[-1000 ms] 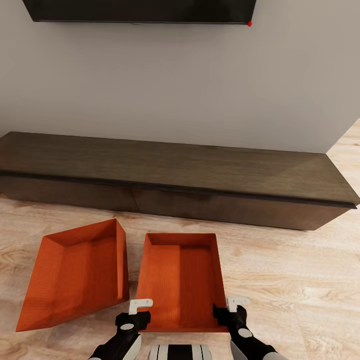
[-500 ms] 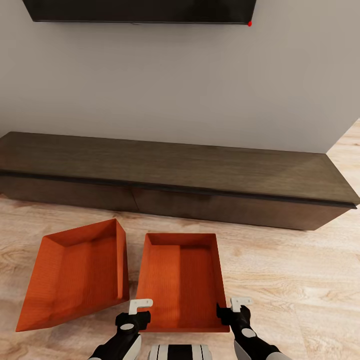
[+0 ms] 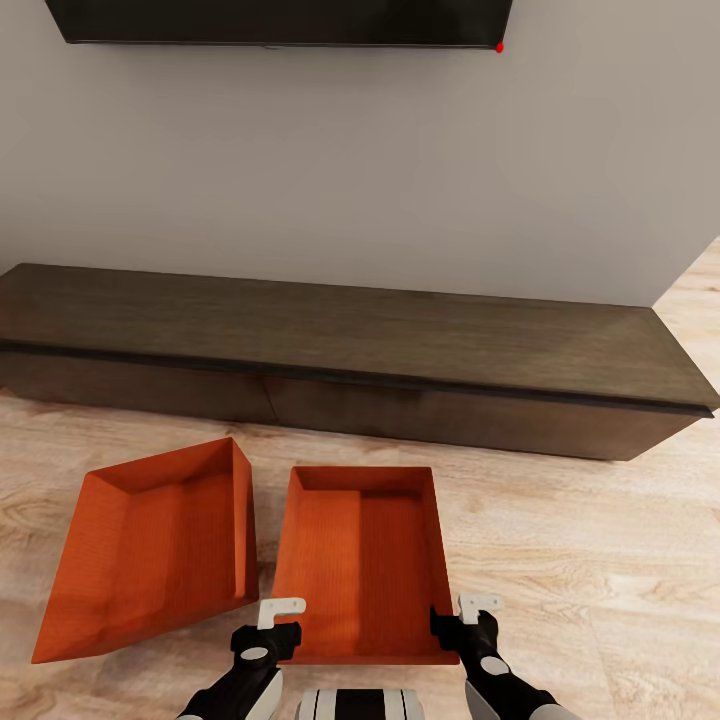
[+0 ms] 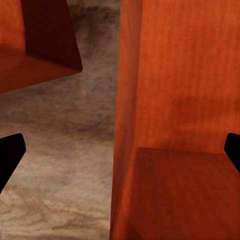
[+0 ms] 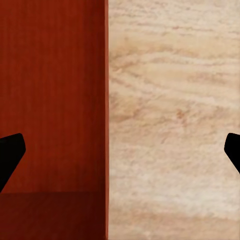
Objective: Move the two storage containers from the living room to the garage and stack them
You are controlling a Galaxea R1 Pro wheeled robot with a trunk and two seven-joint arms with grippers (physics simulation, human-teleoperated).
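**Both pincers spread at the near corners of the right-hand container**

Your left pincer (image 3: pixel 283 616) sits at the near left corner of the right-hand container (image 3: pixel 362 560), wrist pointing down toward the wood floor (image 3: pixel 580 560). In the left wrist view its dark fingertips (image 4: pixel 10 152) stand far apart at the two edges of the picture, with that container's left wall (image 4: pixel 125 125) running between them, so the pincer is released and straddles the wall without squeezing it.

Your right pincer (image 3: pixel 465 612) is at the same container's near right corner, also pointing down. Its fingertips (image 5: pixel 10 150) are likewise spread wide, the container's right wall (image 5: pixel 107 100) between them, red interior on one side and bare planks on the other: released, gripping nothing.

The right-hand container rests flat on the wood floor in front of the long dark surface (image 3: pixel 350 340), roughly at its middle. The left-hand container (image 3: pixel 150 550) lies just beside it, turned at an angle, its near corner close to the other's left wall; you cannot tell from the head view whether the two touch.

Both forearms are cut off by the lower edge of the head view, so you see only the wrists and pincers. The black screen (image 3: pixel 280 22) above the surface is cropped by the upper edge. You can make out from both wrist views that no fingertip is in contact with the wall between them.
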